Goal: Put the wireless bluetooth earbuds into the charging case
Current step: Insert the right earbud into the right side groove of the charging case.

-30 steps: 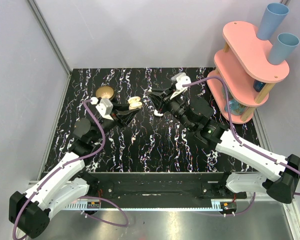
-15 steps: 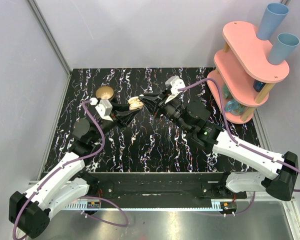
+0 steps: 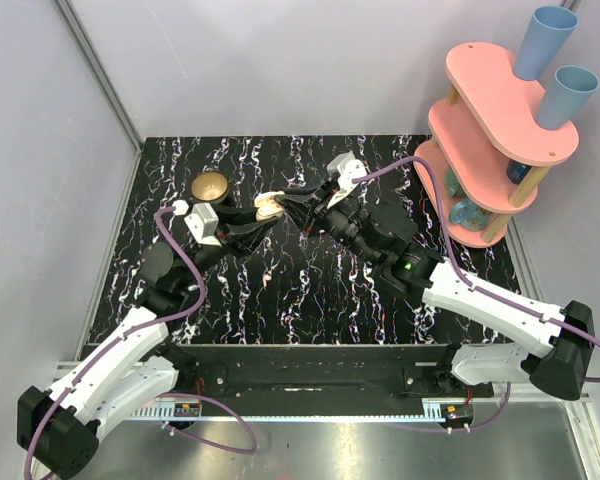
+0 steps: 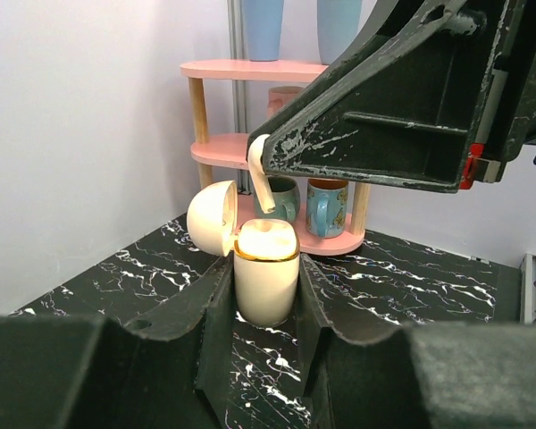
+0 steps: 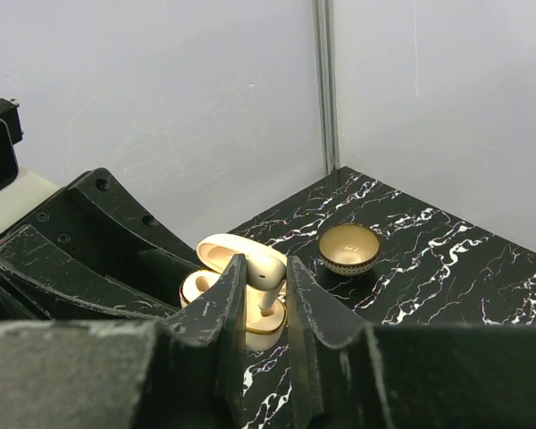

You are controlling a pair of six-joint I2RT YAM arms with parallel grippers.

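Note:
The white charging case (image 4: 266, 281) is held upright above the black table with its lid (image 4: 212, 217) open. My left gripper (image 4: 265, 265) is shut on the case's body. My right gripper (image 5: 266, 270) is shut on one cream earbud (image 5: 270, 273) and holds it right over the case (image 5: 264, 320), with the stem pointing down into the right slot. From the left wrist view the earbud (image 4: 261, 183) hangs just above the case's rim. In the top view both grippers meet at the case (image 3: 269, 207). No second earbud shows.
A brass-coloured bowl (image 3: 210, 186) stands at the back left, also in the right wrist view (image 5: 348, 248). A pink three-tier shelf (image 3: 490, 130) with blue cups (image 3: 543, 40) stands at the back right, with mugs on its lower tiers (image 4: 326, 204).
My right gripper has carried the earbud leftwards across the table to the case and now holds it over the opening. My left gripper has kept hold of the case, nearly still.

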